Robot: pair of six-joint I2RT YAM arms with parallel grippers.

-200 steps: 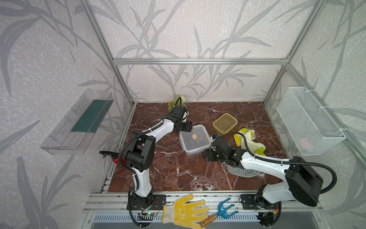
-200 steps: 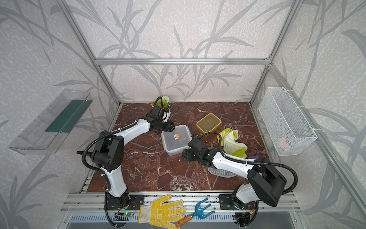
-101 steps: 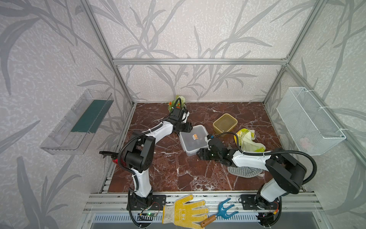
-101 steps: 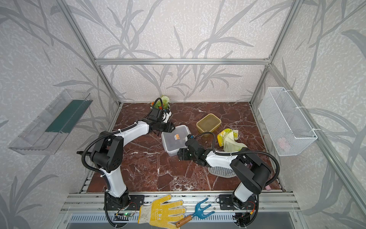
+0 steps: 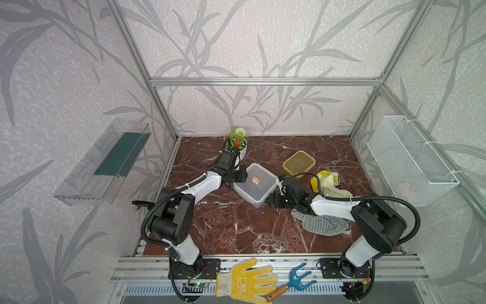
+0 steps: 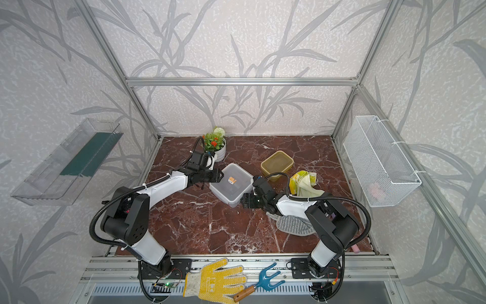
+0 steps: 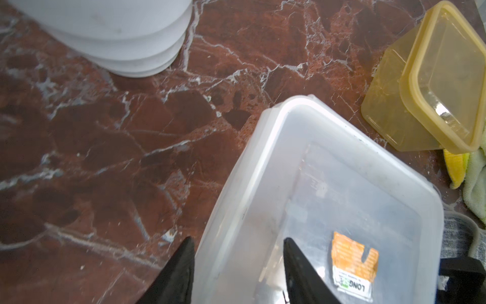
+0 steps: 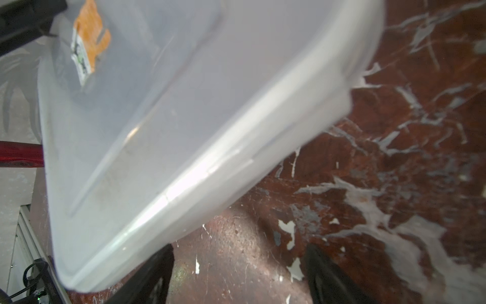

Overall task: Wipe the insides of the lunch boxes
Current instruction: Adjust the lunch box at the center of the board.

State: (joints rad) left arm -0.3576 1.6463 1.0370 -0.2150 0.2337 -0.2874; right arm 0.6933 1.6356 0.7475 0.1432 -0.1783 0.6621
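The clear greyish lunch box, lid on and with an orange label, sits mid-floor. The smaller amber lunch box stands behind it to the right, without a lid. My left gripper stands astride the clear box's left edge. One finger lies outside the wall and the other over the lid, half apart. Whether they press on it does not show. My right gripper is open at the box's front corner, with bare floor between its fingers.
A white flower pot stands behind the left gripper. A yellow-green cloth and a grey striped cloth lie by the right arm. On the front rail lie a glove and a blue hand rake. A wire basket hangs on the right wall.
The left jaws have narrowed around the clear box's edge. The right gripper has come down a little, toward the box's front corner.
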